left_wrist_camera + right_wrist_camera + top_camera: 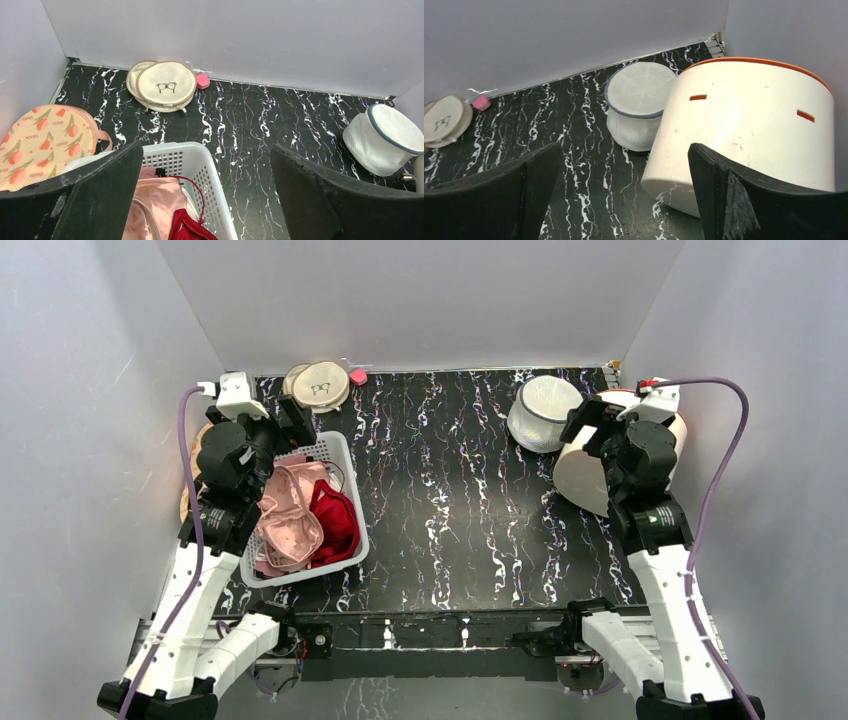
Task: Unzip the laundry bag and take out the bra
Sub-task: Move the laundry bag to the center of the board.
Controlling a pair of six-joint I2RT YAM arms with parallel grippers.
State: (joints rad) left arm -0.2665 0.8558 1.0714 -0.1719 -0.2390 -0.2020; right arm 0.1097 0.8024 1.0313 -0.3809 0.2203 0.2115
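Hovering spread beside the drum (744, 130), the right fingers (734, 200) face the closed laundry bag (639, 105) (left fingers (100, 195), also spread, over the basket (200, 170)), likely needing its zipper pull next.

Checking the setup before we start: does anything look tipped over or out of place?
Yes. The big cream drum at the right rear lies tipped over rather than standing upright. The white mesh laundry bag beside it also sits tilted. Nothing looks spilled or damaged.
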